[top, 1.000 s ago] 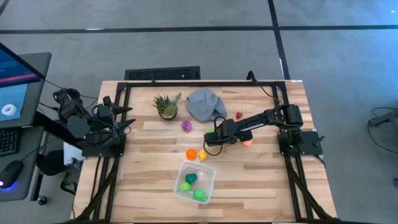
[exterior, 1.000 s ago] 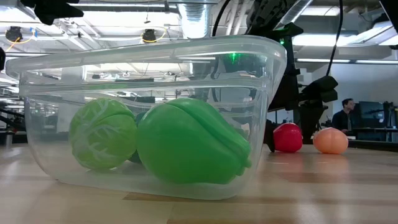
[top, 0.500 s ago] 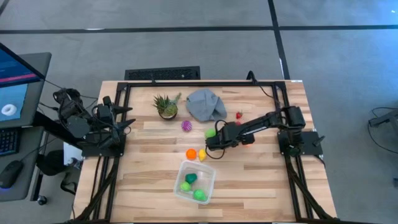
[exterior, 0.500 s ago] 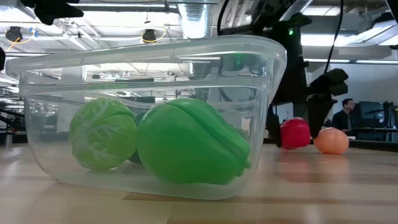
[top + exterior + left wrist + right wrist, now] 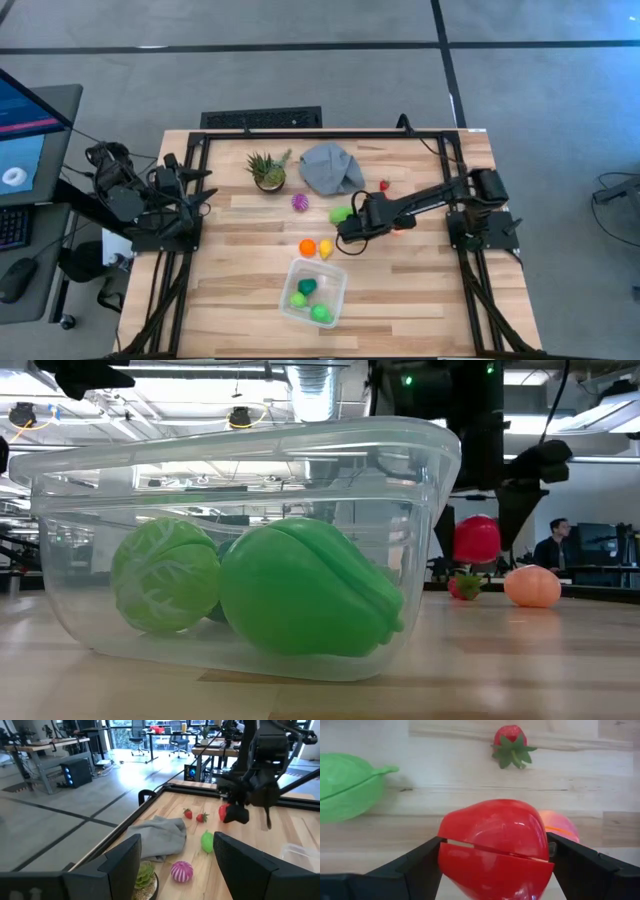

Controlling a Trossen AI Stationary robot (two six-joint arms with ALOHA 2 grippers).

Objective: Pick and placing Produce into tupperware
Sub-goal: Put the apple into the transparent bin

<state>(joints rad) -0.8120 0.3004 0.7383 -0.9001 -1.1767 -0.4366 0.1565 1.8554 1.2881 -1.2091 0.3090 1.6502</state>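
Got the glossy red toy fruit in my right gripper

Fingers clamped on both sides, lifted clear above the wooden table.

Even overhead light keeps the wooden table bright, with soft shadows. Ceiling fixtures glare through the clear tupperware in the low view; the far room blurs. A highlight gleams on the red toy fruit.

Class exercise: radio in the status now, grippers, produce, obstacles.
Right gripper shut on red fruit, lifted off table. Left gripper parked at left edge. Container holds green pieces. Nothing blocking.
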